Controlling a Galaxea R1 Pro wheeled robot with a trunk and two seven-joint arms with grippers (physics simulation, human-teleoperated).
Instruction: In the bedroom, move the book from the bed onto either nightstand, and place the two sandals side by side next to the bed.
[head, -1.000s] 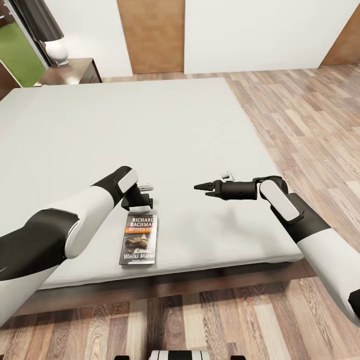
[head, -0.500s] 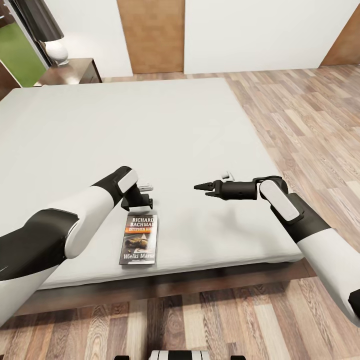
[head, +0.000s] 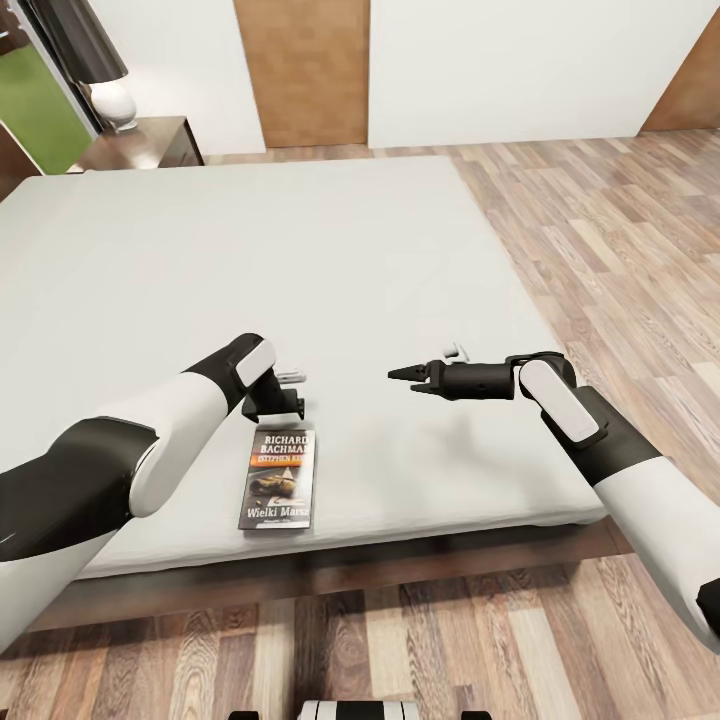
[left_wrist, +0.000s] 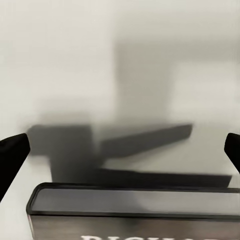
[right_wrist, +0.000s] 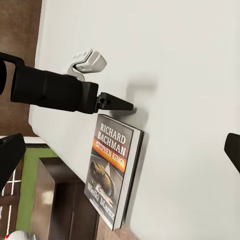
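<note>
- Book lies flat on the bed near its foot edge; not yet lifted.
- Cover reads "Richard Bachman", "Stephen King" on the orange band, "Wielki Marsz" below.
- Left tool sits just beyond the book's top edge, jaws spread wide, empty.
- Right tool hovers over the mattress, apart from the book; spread, empty.
- Nightstand well apart, far corner.
- Judgement: both steps remain.
</note>
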